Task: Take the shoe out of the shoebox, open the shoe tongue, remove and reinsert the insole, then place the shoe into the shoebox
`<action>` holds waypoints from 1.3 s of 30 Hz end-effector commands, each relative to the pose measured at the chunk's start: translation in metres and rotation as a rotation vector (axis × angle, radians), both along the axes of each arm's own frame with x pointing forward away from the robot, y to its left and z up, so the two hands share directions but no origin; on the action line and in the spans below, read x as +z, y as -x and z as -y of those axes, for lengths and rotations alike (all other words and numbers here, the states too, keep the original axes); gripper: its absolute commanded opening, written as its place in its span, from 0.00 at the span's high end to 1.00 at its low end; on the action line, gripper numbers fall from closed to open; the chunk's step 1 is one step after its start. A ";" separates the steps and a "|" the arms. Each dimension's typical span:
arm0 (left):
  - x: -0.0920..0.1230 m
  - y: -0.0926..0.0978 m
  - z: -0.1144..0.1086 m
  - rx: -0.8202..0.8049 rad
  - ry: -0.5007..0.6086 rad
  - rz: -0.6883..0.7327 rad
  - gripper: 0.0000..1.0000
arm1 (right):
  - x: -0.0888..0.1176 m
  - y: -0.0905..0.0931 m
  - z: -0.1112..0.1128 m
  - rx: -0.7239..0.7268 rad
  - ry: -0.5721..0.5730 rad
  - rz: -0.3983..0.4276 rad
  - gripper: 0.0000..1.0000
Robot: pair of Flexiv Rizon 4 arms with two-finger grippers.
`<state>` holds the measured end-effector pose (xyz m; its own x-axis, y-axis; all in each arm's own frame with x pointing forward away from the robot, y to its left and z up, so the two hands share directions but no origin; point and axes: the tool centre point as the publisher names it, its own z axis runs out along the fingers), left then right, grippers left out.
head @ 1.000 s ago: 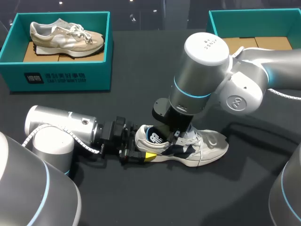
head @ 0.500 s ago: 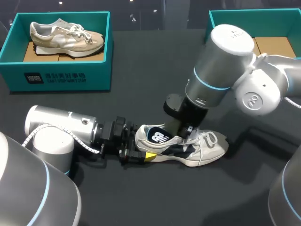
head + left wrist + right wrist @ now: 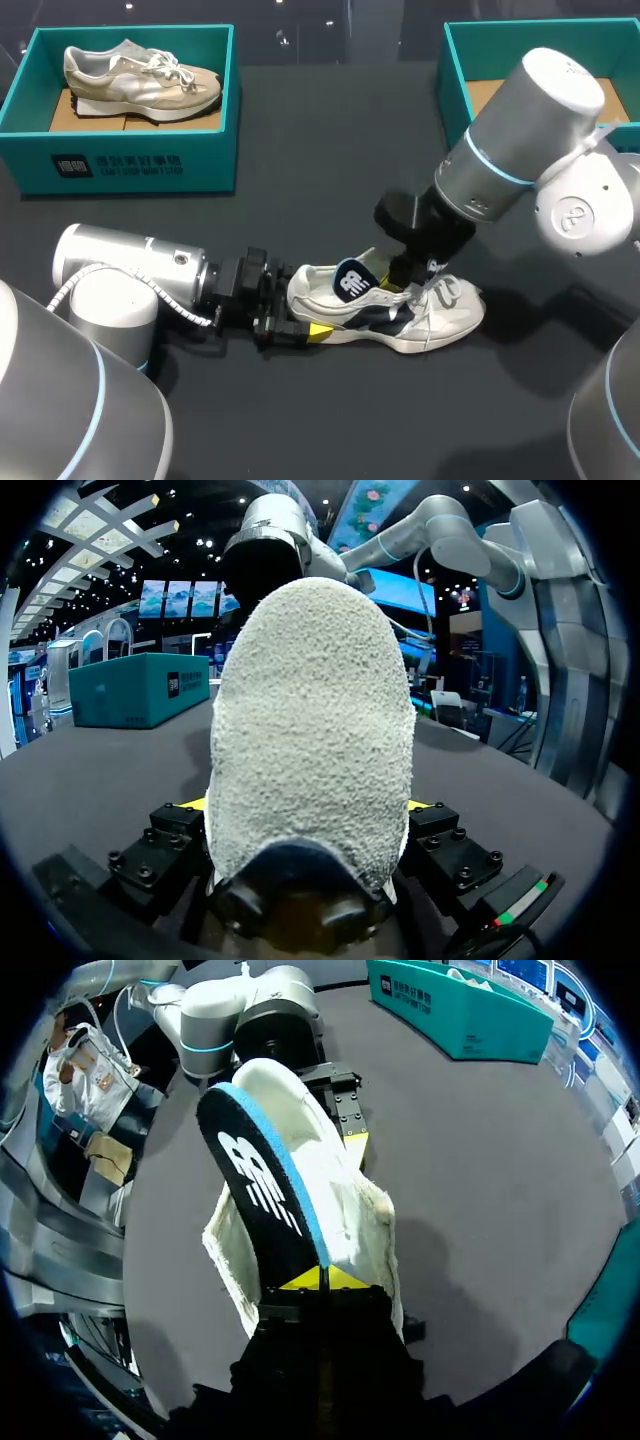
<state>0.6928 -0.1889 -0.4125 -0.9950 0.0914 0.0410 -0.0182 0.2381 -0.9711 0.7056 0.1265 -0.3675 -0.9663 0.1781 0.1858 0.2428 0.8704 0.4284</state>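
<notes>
L end effector (image 3: pixel 292 320) clamped on shoe (image 3: pixel 445 312) heel, on table (image 3: pixel 300 420). R end effector (image 3: pixel 322 1280) pinches insole (image 3: pixel 262 1195), which tilts up out of shoe.

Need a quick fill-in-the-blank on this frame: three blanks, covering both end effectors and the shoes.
1. The right end effector is shut on the ____, which sticks partly out of the white shoe.
2. The left end effector grips the white shoe by its ____.
3. The beige shoe lies in the teal shoebox at the table's far ____ corner.
Missing words: insole; heel; left.
</notes>
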 end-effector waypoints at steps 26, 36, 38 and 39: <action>-0.002 0.000 0.000 0.000 0.001 0.001 1.00 | 0.041 0.018 -0.061 0.294 -0.063 0.070 1.00; -0.002 0.000 0.000 0.000 0.001 0.001 1.00 | 0.047 0.014 -0.053 0.201 -0.019 0.066 0.53; -0.002 0.000 0.000 0.000 0.001 0.001 1.00 | 0.048 0.012 -0.050 0.163 -0.011 0.070 0.52; -0.002 0.000 0.000 0.000 0.001 0.001 1.00 | 0.050 0.011 -0.048 0.146 0.001 0.073 0.51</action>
